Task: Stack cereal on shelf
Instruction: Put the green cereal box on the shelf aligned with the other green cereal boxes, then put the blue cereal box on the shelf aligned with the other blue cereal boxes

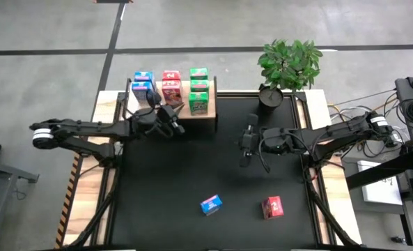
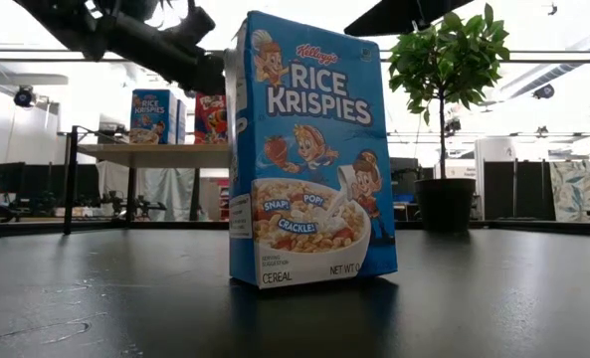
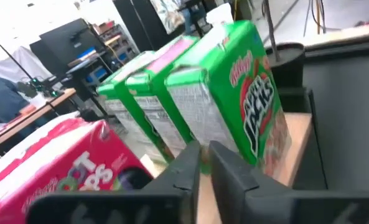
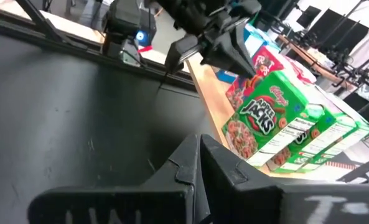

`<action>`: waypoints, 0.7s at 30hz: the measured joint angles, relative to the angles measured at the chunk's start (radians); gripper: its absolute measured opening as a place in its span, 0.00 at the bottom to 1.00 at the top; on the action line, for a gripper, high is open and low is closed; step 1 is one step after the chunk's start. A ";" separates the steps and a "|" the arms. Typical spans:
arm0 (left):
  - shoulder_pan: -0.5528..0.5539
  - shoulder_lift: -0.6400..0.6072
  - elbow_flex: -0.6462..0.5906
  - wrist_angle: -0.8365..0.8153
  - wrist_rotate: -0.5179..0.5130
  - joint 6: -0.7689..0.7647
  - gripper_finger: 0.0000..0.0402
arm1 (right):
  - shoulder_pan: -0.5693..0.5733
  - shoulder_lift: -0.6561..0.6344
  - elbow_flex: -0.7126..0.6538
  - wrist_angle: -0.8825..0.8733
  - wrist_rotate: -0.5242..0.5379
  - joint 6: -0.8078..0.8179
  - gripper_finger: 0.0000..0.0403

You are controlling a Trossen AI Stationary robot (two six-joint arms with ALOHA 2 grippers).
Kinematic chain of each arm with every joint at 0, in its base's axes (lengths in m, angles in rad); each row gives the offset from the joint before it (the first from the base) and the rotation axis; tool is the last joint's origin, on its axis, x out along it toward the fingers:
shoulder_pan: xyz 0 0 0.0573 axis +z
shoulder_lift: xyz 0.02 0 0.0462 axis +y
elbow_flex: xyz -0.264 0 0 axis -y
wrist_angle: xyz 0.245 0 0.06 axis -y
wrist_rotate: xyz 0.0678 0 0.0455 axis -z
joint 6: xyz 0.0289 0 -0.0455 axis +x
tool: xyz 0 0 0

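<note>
The shelf (image 1: 207,117) stands at the mat's far edge and carries three rows of cereal boxes: blue (image 1: 142,86), red (image 1: 170,85) and green (image 1: 198,90). My left gripper (image 1: 175,114) hovers at the shelf's front, between the red row (image 3: 66,171) and the green row (image 3: 234,106). Its fingers (image 3: 200,163) are shut to a thin slit with nothing between them. My right gripper (image 1: 246,148) hangs shut and empty over the mat's middle right. A blue box (image 1: 211,203) and a red box (image 1: 273,206) stand on the mat near its front edge.
A potted plant (image 1: 290,64) stands at the far right, beside the shelf. In the low view the blue Rice Krispies box (image 2: 309,149) stands upright on its bottom end. Bare black mat (image 1: 178,174) lies between the shelf and the two loose boxes.
</note>
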 joint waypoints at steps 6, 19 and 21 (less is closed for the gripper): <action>0.008 0.086 0.039 0.067 0.003 -0.002 0.01 | 0.000 0.000 -0.001 -0.007 0.000 -0.015 0.02; 0.007 0.172 0.069 0.013 -0.031 -0.076 0.00 | 0.000 0.000 -0.001 -0.006 0.000 -0.014 0.02; 0.002 0.148 0.069 -0.016 -0.032 -0.093 0.00 | 0.000 0.000 -0.001 -0.011 0.000 -0.014 0.02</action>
